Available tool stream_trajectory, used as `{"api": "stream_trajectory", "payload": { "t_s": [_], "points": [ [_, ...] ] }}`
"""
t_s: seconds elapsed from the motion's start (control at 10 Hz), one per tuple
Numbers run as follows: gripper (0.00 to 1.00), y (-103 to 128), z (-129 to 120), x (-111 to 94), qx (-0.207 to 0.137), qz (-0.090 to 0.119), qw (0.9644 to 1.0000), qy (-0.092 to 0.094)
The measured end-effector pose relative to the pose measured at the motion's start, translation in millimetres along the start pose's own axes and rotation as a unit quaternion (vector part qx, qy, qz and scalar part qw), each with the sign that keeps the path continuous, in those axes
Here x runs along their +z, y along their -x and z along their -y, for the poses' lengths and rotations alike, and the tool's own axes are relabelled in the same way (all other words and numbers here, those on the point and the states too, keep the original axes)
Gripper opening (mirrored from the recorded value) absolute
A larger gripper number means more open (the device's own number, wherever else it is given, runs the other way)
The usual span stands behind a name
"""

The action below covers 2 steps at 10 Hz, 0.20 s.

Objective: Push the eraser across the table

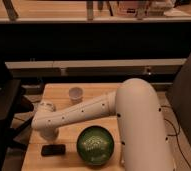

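Observation:
The eraser [54,149] is a small flat black bar lying on the light wooden table [64,100], near its front left corner and just left of a green bowl [95,145]. My white arm reaches from the right across the table and bends down at its left end. My gripper [51,138] points down right above the eraser, at or very near its top edge. The arm's wrist hides most of the gripper.
A small white cup [76,94] stands at the back middle of the table. A dark chair-like frame [1,120] stands off the table's left edge. A dark counter with a pale shelf [89,65] runs behind the table.

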Motion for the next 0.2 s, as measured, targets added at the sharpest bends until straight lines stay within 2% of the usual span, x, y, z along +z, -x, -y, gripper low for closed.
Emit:
{"api": "stream_trajectory", "payload": {
  "t_s": [0.2],
  "points": [
    [0.00,7.3,-4.9,-3.8,-0.008,-0.001,1.0000,0.001]
  ]
}}
